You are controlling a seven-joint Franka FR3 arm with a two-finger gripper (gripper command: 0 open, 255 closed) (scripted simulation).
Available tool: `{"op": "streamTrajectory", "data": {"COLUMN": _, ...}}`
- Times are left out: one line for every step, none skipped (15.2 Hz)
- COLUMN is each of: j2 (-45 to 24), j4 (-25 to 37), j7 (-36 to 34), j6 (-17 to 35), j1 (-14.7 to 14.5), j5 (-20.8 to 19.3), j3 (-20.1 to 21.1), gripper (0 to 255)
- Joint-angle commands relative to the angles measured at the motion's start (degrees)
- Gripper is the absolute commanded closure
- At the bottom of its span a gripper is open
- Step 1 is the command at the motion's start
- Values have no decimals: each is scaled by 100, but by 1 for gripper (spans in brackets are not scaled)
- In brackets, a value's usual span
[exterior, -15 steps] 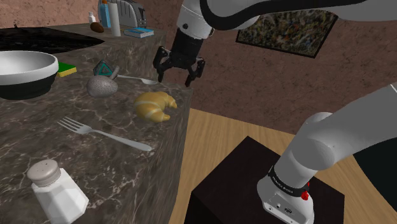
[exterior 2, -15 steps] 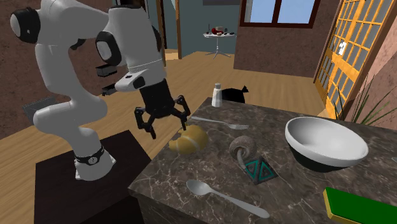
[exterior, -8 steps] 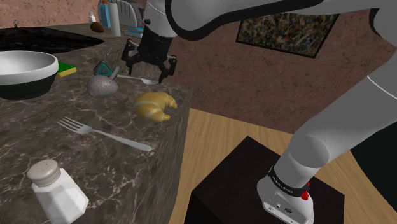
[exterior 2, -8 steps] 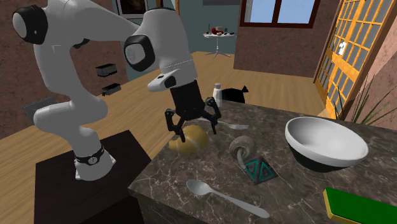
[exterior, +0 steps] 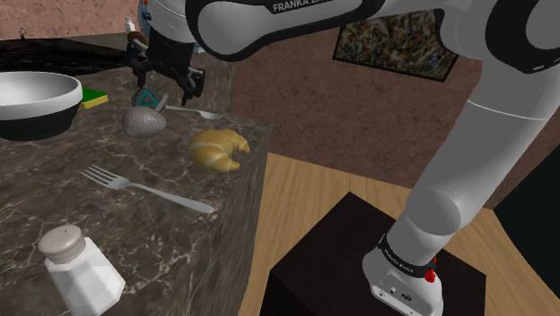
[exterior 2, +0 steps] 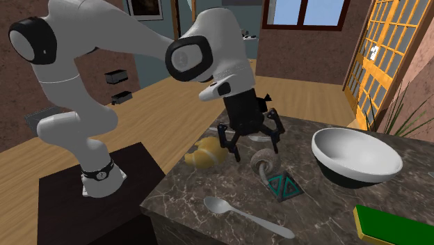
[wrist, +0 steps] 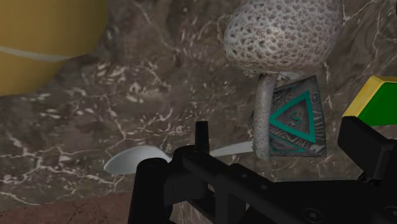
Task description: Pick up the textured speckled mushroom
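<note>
The speckled grey mushroom [exterior: 144,121] lies on its side on the dark marble counter [exterior: 108,215], its stem pointing at a small block with green triangles [exterior: 148,97]. My gripper [exterior: 164,81] hangs open just above and behind both, touching neither. In the second exterior view the gripper [exterior 2: 252,143] hovers over the mushroom [exterior 2: 264,164] with its fingers spread apart. The wrist view looks onto the pitted mushroom cap [wrist: 280,35], its pale stem, and the block [wrist: 296,121] beside the stem, with both black fingers across the bottom.
A croissant [exterior: 218,149] lies near the counter's edge, a spoon [exterior: 193,112] behind it, and a fork [exterior: 148,188] and salt shaker [exterior: 79,269] nearer the camera. A white bowl [exterior: 31,100] and a green-yellow sponge [exterior: 94,97] sit at the shoulder view's left.
The arm has swung from beyond the counter's edge, over the croissant, to above the mushroom. The fingers stayed open, and nothing on the counter moved.
</note>
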State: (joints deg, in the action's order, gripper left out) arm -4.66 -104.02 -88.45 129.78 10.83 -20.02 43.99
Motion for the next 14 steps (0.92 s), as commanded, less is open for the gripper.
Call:
{"op": "streamTrajectory", "data": {"j2": -337, "j4": 387, "j7": -381, "j6": -141, "j1": -127, "j5": -443, "j3": -14, "gripper": 0}}
{"op": "streamTrajectory", "data": {"j2": -346, "j4": 323, "j7": -411, "j6": -73, "j1": -138, "j5": -469, "j3": -33, "gripper": 0}}
{"op": "streamTrajectory", "data": {"j2": -358, "j4": 260, "j7": -444, "j6": -6, "j1": -144, "j5": -498, "j3": -45, "gripper": 0}}
{"op": "streamTrajectory", "data": {"j2": -372, "j4": 200, "j7": -479, "j6": 60, "j1": -147, "j5": -531, "j3": -54, "gripper": 0}}
{"op": "streamTrajectory", "data": {"j2": -387, "j4": 141, "j7": -515, "j6": 125, "j1": -149, "j5": -565, "j3": -62, "gripper": 0}}
{"op": "streamTrajectory", "data": {"j2": -404, "j4": 83, "j7": -552, "j6": 189, "j1": -153, "j5": -602, "j3": -71, "gripper": 0}}
{"op": "streamTrajectory", "data": {"j2": -422, "j4": 28, "j7": -590, "j6": 252, "j1": -157, "j5": -641, "j3": -81, "gripper": 0}}
{"op": "streamTrajectory", "data": {"j2": -454, "j4": -57, "j7": -654, "j6": 350, "j1": -165, "j5": -706, "j3": -97, "gripper": 0}}
{"op": "streamTrajectory", "data": {"j2": -454, "j4": -57, "j7": -654, "j6": 350, "j1": -165, "j5": -706, "j3": -97, "gripper": 0}}
{"op": "streamTrajectory", "data": {"j2": -454, "j4": -57, "j7": -653, "j6": 351, "j1": -165, "j5": -705, "j3": -97, "gripper": 0}}
{"op": "streamTrajectory", "data": {"j2": -457, "j4": -60, "j7": -656, "j6": 355, "j1": -166, "j5": -710, "j3": -98, "gripper": 255}}
{"op": "streamTrajectory", "data": {"j2": -452, "j4": -61, "j7": -654, "j6": 352, "j1": -165, "j5": -705, "j3": -97, "gripper": 255}}
{"op": "streamTrajectory", "data": {"j2": -453, "j4": -59, "j7": -654, "j6": 351, "j1": -166, "j5": -706, "j3": -97, "gripper": 255}}
{"op": "streamTrajectory", "data": {"j2": -452, "j4": -60, "j7": -654, "j6": 352, "j1": -166, "j5": -705, "j3": -97, "gripper": 255}}
